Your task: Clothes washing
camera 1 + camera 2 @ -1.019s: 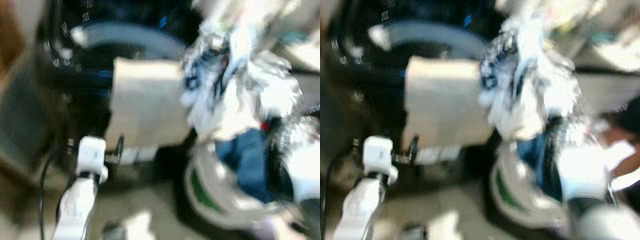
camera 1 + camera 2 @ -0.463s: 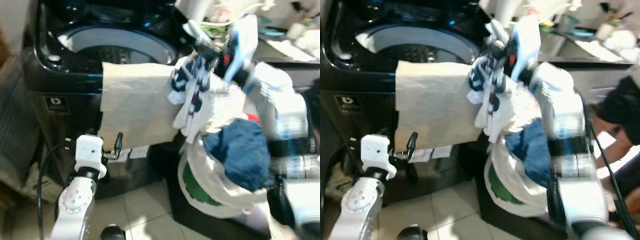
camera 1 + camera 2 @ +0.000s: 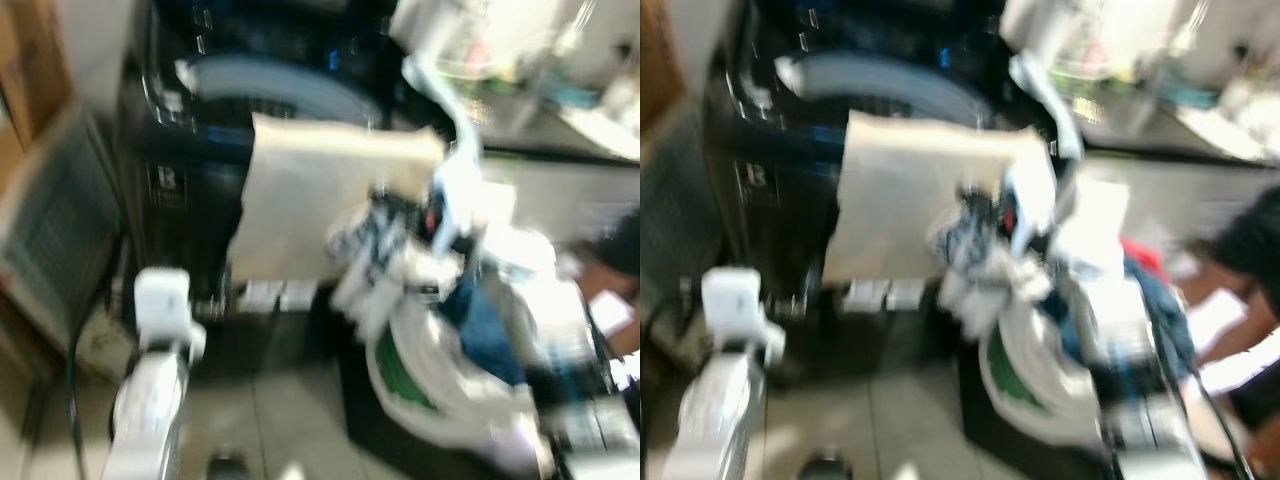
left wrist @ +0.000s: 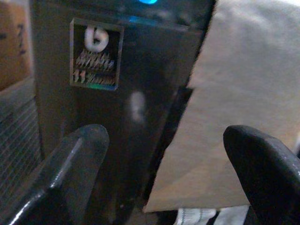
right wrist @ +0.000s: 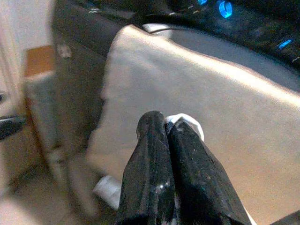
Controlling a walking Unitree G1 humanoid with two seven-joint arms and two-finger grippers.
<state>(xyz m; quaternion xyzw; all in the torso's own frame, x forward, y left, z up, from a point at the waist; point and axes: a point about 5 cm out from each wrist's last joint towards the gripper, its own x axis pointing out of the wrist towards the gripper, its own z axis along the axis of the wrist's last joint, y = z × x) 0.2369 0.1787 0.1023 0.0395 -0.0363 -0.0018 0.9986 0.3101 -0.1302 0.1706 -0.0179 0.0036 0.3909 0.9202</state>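
A beige cloth [image 3: 320,200] hung over the front rim of the black washing machine [image 3: 190,150], beside a white laundry bag [image 3: 440,360] heaped with clothes.

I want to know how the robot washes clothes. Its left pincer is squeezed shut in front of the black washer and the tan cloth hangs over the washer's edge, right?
Not quite: the left pincer is open, its fingers wide apart, as the left wrist view shows. It does face the black washer, and the tan cloth does hang over its edge.
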